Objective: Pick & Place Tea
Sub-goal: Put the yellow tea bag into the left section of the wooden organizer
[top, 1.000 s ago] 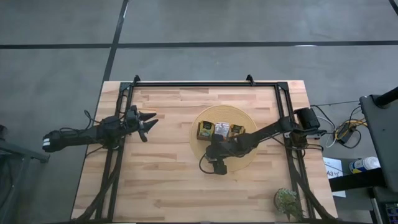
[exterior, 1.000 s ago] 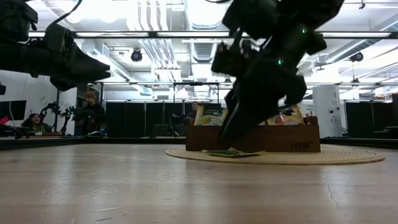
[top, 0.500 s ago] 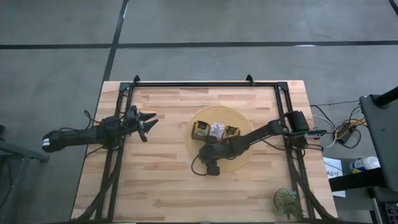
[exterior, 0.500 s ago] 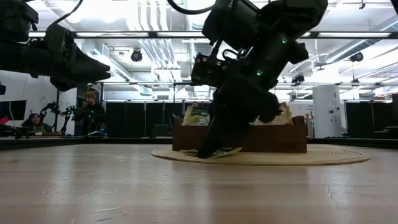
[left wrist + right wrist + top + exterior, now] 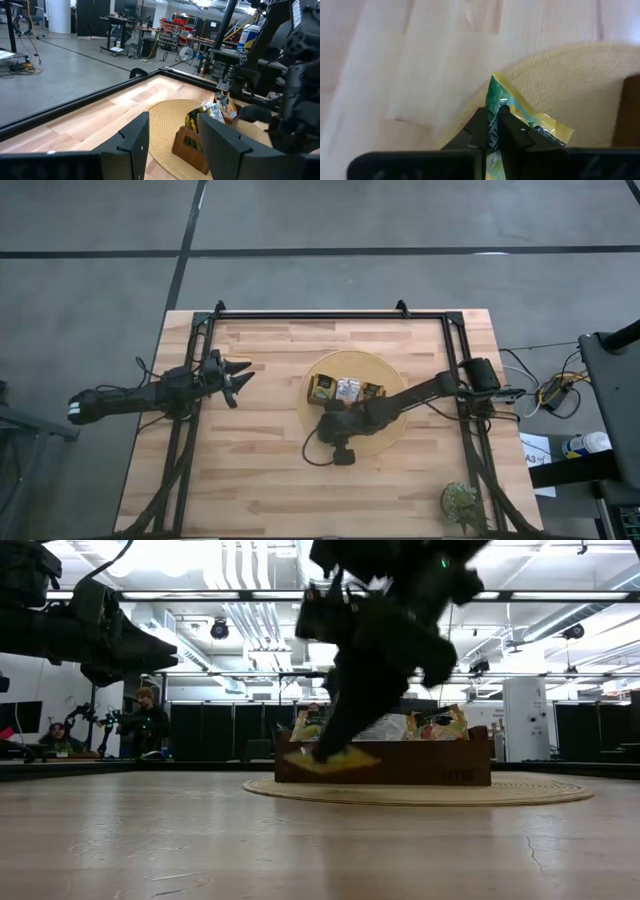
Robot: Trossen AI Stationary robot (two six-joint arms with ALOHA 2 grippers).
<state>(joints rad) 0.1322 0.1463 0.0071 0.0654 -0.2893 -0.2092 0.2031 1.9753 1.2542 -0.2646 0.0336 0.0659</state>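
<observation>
My right tool (image 5: 492,127) has just pinched the yellow-green tea packet (image 5: 517,112) and lifted it off the mat (image 5: 570,85); tray (image 5: 440,762) next

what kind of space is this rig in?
Probably a robotics lab or workshop: a person beside another robot arm in the background, exposed ceiling ducts, and carts and shelves of equipment on a bare concrete floor.
</observation>
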